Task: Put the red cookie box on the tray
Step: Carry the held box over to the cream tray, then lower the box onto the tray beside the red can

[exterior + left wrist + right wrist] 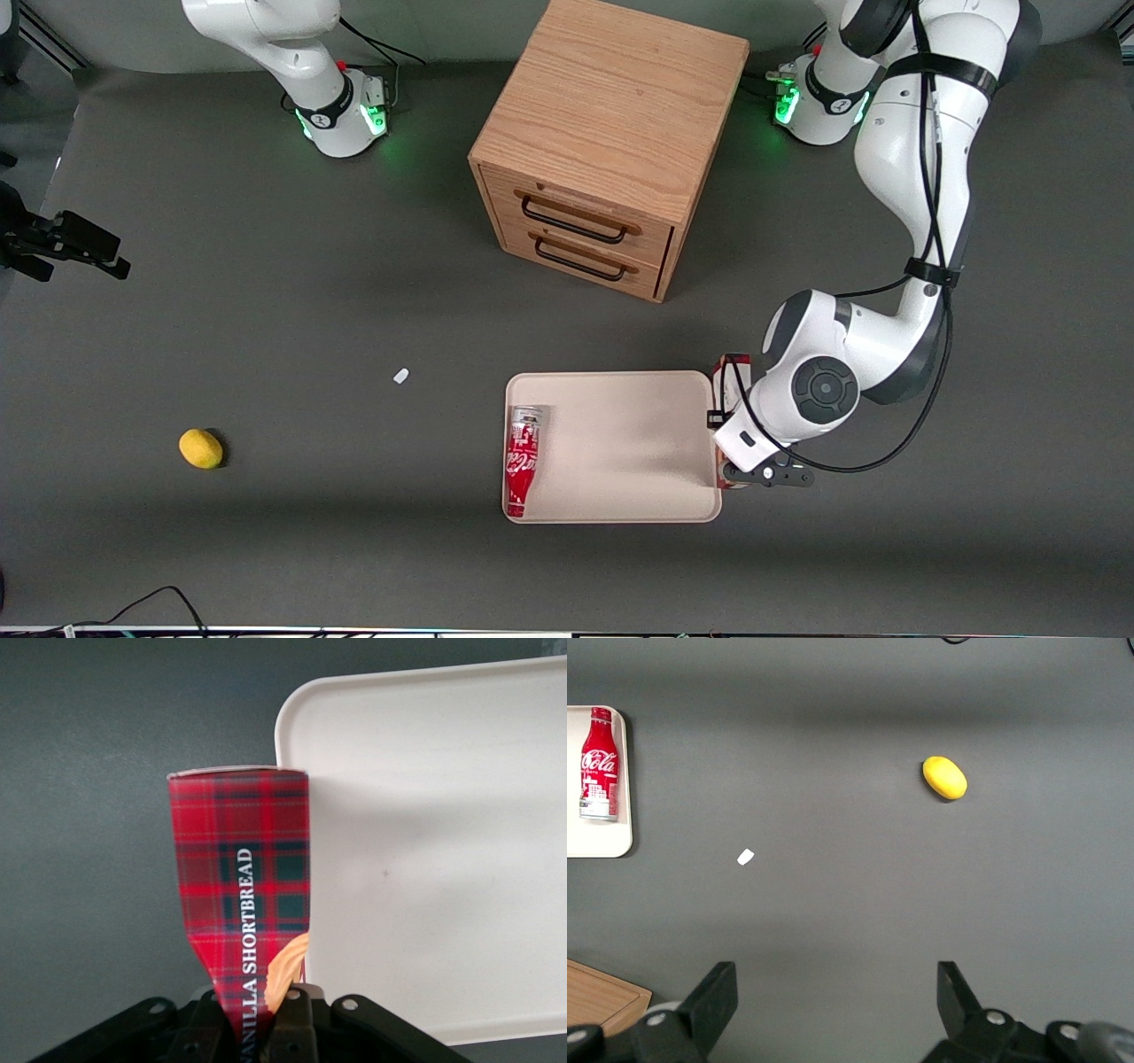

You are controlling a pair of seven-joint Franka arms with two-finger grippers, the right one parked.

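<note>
My left gripper point(257, 1010) is shut on the red cookie box point(239, 859), a red tartan carton printed "VANILLA SHORTBREAD", with one finger on each side of its end. The box lies along the rim of the cream tray point(443, 859), over the grey mat, with one long edge at the rim. In the front view the wrist covers most of the box point(733, 365), which sits at the working arm's end of the tray point(620, 443). I cannot tell whether the box rests on the mat or hangs above it.
A red Coca-Cola bottle point(523, 456) lies in the tray at the parked arm's end. A wooden drawer cabinet point(611, 142) stands farther from the front camera. A yellow lemon point(201, 448) and a small white scrap point(400, 376) lie on the mat toward the parked arm's end.
</note>
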